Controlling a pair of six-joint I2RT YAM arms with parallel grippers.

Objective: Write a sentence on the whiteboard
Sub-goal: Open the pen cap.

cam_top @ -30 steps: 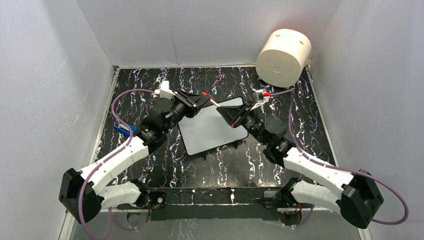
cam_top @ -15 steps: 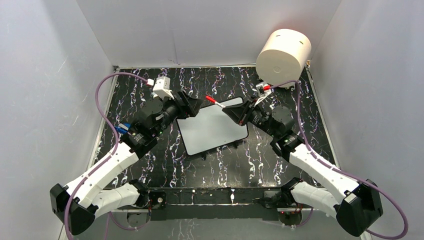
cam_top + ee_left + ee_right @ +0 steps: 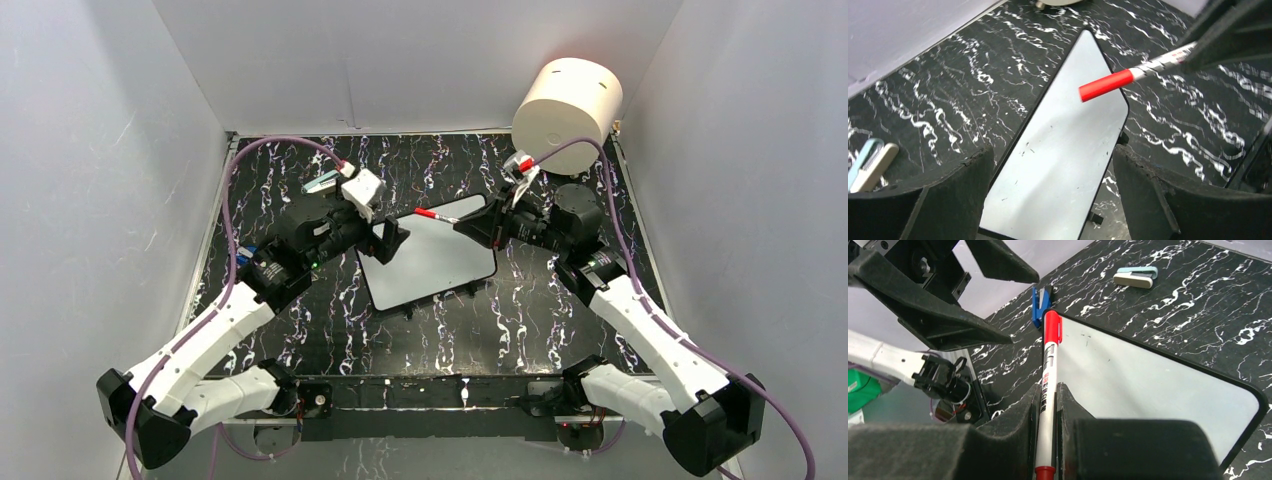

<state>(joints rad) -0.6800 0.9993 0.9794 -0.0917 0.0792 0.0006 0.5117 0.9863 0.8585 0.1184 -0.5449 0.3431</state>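
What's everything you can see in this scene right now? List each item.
whiteboard: one, white with black rim, blank, table centre
marker: one, white with red cap, above the board's far edge
cylinder: one, cream, far right corner
small blue object: one, blue, left of the board
eraser-like block: one, pale blue and cream, far left
table: one, black with white veining
left gripper: black, open, empty
right gripper: black, shut on the marker

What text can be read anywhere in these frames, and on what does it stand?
Marker barrel: dark and red print, too blurred to read.
Whiteboard: no writing, only faint specks.
No other text is visible.
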